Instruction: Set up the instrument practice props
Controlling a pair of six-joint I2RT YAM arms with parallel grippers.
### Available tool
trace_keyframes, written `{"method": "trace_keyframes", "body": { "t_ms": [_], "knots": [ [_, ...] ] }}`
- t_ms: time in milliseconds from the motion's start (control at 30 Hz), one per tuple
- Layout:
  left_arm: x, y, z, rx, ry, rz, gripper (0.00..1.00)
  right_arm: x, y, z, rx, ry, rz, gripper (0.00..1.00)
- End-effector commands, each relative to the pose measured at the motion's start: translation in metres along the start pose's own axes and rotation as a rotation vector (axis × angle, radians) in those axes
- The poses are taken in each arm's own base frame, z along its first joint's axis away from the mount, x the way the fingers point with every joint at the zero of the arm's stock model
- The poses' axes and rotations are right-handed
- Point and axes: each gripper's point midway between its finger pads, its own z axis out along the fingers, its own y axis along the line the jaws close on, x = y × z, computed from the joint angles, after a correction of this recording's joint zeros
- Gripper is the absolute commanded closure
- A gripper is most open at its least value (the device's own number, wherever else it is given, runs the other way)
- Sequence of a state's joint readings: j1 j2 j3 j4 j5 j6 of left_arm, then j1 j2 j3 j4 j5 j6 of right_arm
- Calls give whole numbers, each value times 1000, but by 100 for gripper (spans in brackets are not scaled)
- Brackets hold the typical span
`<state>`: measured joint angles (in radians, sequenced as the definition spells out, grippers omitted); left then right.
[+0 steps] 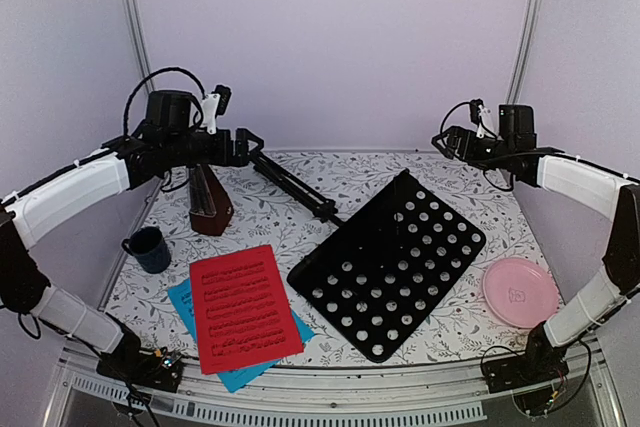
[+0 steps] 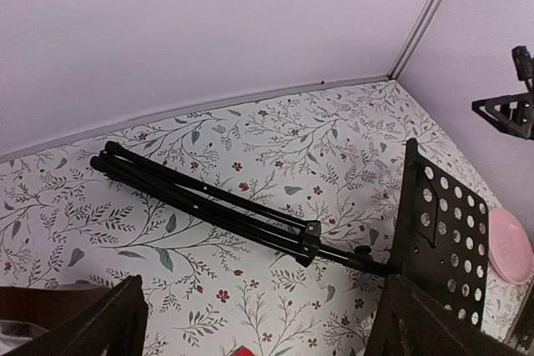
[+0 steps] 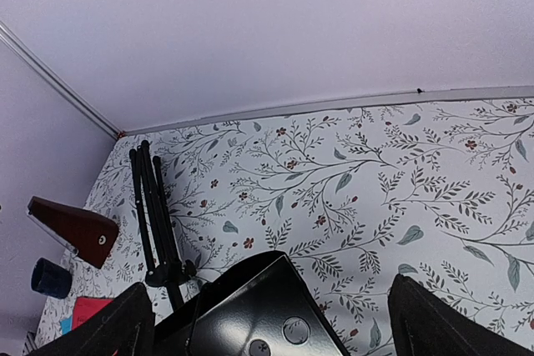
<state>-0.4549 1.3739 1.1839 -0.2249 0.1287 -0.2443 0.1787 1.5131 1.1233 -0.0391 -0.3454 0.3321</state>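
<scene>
Floral table (image 1: 370,172), centre frame: flat music stand (image 1: 390,262), probably best raised by its folded legs (image 1: 295,187); left gripper (image 1: 245,145) and right gripper (image 1: 443,139) gape empty.

We count one music stand (image 1: 390,262), lying between the left gripper (image 1: 248,147) and the right gripper (image 1: 447,140). We count two sheets of printed music on the left gripper's side: one red sheet (image 1: 243,307) and one cyan sheet (image 1: 183,305). There is one metronome (image 1: 210,209) near the left gripper, one mug (image 1: 150,247) on the same side and one plate (image 1: 520,290) on the right gripper's side. That makes six things on one desk (image 1: 400,172), with two grippers above it.
</scene>
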Motion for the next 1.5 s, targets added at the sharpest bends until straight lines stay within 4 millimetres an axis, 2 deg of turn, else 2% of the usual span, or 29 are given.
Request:
{"method": "trace_keyframes", "body": {
  "t_ms": [0, 200, 367, 533, 800, 833, 1100, 1233, 1467],
  "knots": [
    [3, -28, 17, 45, 38, 71, 1, -16, 11, -14, -7, -69, -26, 1],
    [24, -65, 48, 92, 134, 128, 1, -18, 5, -22, 1, -73, -12, 1],
    [50, -101, 75, 103, 224, 167, 6, -25, -12, -48, 43, -139, 26, 1],
    [76, -125, 99, 63, 290, 216, 9, -29, -23, -69, 122, -210, 44, 1],
    [91, -169, 120, 97, 331, 298, 18, -26, -32, -80, 175, -223, 66, 1],
    [106, -170, 130, 85, 363, 317, 19, -24, -31, -80, 174, -221, 67, 1],
    [141, -197, 151, 95, 422, 360, 30, -19, -32, -82, 166, -218, 65, 1],
    [151, -201, 162, 71, 427, 366, 39, -20, -27, -85, 139, -239, 59, 1],
    [168, -189, 176, -17, 453, 398, 50, -19, -28, -92, 147, -264, 70, 1]
  ]
}}
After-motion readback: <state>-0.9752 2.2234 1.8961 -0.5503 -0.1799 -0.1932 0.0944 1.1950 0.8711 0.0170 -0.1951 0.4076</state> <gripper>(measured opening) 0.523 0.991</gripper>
